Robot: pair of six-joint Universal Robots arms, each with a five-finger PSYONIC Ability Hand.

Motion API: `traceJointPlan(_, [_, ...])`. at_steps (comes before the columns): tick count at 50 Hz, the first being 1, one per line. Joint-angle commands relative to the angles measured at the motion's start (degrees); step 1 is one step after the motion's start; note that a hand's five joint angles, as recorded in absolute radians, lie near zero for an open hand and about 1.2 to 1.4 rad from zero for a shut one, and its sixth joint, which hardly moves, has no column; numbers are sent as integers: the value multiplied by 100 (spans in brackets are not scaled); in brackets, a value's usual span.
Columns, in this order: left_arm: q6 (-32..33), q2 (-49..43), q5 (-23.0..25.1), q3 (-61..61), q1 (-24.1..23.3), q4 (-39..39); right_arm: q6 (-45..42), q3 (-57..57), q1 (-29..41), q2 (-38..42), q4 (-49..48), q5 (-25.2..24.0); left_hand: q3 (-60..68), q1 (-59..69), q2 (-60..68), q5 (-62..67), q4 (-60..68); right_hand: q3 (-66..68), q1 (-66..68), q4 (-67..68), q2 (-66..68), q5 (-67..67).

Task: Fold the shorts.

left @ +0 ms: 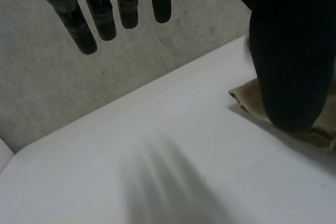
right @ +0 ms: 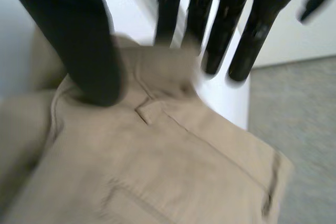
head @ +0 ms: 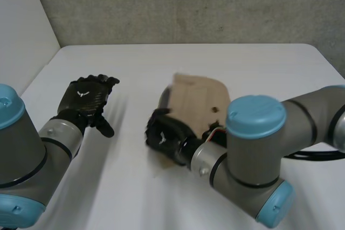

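Observation:
The tan shorts [head: 197,98] are in motion, partly lifted off the middle of the white table [head: 253,60]. My right hand [head: 164,136] is at the shorts' near left edge. In the right wrist view its fingers [right: 236,30] are straight and reach behind the shorts' edge, and its thumb [right: 84,40] is in front; the edge is held between them. My left hand [head: 86,98] hovers over bare table to the left of the shorts, its fingers [left: 100,19] straight and spread. Beside its thumb a corner of the shorts [left: 249,98] shows.
A grey concrete wall [head: 188,4] runs behind the table's far edge, and a white wall [head: 21,20] stands at the left. My right arm's elbow [head: 256,154] hangs over the table's near right part.

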Motion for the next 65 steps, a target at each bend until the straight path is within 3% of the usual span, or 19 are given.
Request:
traceJointPlan(1, [-1,-73,-17,393,-72,-11,1958,-25,-292,-316,-8,-103,-197,-78,-158,-243,-151,-1954,-985,-1881,-1787,-1934])
traceJointPlan(4, [-19,-108,-26,727,-230,-11,3376,-16,-688,-853,-140,-86,-180,-61,-141,-226,-134,-1954,-985,-1881,-1787,-1934])
traceJointPlan(5, [-19,-134,-26,815,-300,-11,4329,18,-933,-1159,-228,-68,-164,-45,-125,-209,-118,-1954,-985,-1881,-1787,-1934])
traceJointPlan(9, [-45,-459,-43,1386,-722,-11,6283,-42,-1504,-1495,-194,-7,-130,-11,-91,-175,-84,-1954,-985,-1881,-1787,-1934])
traceJointPlan(13, [-54,-872,-61,2001,-1091,-37,7062,-60,-2006,-1505,69,-7,72,191,111,26,117,-1954,-985,-1881,-1787,-1934])
traceJointPlan(18, [-71,-1687,-43,2914,-1723,-116,6879,-253,-2174,-1268,614,20,156,275,195,111,202,-1954,-985,-1881,-1787,-1934])
traceJointPlan(22, [-71,-2373,-35,3450,-1970,-248,6546,-429,-2210,-785,852,256,156,275,195,111,202,-1954,-985,-1881,-1787,-1934])
traceJointPlan(28, [-71,-3271,-70,4093,-2015,-740,6194,-473,-2166,-407,879,608,173,292,212,127,219,-1954,-985,-1881,-1787,-1934])
traceJointPlan(31, [-45,-3588,-306,4348,-2006,-1100,6071,-447,-2157,-249,870,626,207,326,246,161,252,-1954,-985,-1881,-1787,-1934])
traceJointPlan(41, [218,-3764,-966,4402,-1909,-1725,5781,-500,-2113,164,835,591,207,326,246,161,252,-1954,-985,-1881,-1787,-1934])
traceJointPlan(53, [781,-3940,-1019,4235,-1909,-1751,5113,-772,-1946,719,861,679,106,225,145,60,152,-1954,-985,-1881,-1787,-1934])
traceJointPlan(65, [790,-3879,-993,4235,-1768,-1742,5086,-904,-1972,622,879,679,122,241,161,77,168,-1954,-985,-1881,-1787,-1934])
